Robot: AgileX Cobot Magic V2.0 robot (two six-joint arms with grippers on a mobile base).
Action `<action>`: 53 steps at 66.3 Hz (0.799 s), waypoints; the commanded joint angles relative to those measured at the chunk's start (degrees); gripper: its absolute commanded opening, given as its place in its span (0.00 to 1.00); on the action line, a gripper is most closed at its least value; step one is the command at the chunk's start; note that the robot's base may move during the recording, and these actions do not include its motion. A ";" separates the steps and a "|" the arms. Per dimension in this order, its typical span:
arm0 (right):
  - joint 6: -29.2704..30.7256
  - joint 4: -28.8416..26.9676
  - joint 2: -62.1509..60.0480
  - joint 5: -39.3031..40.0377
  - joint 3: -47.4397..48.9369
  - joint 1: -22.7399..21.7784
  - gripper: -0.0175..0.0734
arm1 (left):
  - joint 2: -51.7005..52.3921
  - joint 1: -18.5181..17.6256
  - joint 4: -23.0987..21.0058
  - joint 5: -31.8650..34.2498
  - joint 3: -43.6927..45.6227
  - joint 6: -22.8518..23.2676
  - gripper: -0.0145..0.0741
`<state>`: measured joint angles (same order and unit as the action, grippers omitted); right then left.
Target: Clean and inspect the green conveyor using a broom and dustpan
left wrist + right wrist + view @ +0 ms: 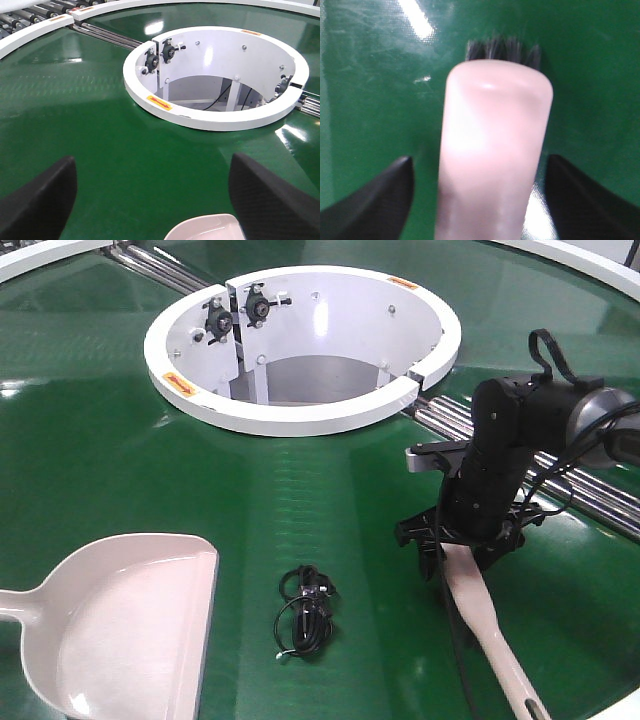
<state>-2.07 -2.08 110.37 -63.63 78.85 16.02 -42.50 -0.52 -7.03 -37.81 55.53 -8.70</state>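
One green conveyor (100, 440) forms the surface. It carries one white ring hub (300, 420), one dustpan (130, 630), one broom (497, 635) and one bundle of black cable (305, 610). Three black knobs (258, 308) are on the hub's inner wall, and the front view shows two orange labels (180, 382) on its rim. The chrome roller strips (590, 490) are several, too blurred to count. There are two end effectors: the right end effector (462, 548), and the left end effector (155, 200), of which only two dark fingers (40, 200) show.
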 commanded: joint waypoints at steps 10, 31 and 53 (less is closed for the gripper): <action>0.00 2.08 -2.13 -0.39 1.55 -0.22 0.29 | 0.08 -0.26 -0.40 3.56 1.89 0.18 0.81; 0.73 2.08 -6.94 -3.78 1.55 -0.22 0.18 | 0.07 -0.26 -0.45 3.56 1.89 0.18 0.81; 0.93 2.08 -11.94 -7.33 1.55 -0.22 0.18 | 0.07 -0.26 -0.45 3.61 1.89 -0.24 0.81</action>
<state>-1.39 -0.42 101.53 -69.61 78.85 16.02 -42.50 -0.52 -7.03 -37.87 55.53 -8.88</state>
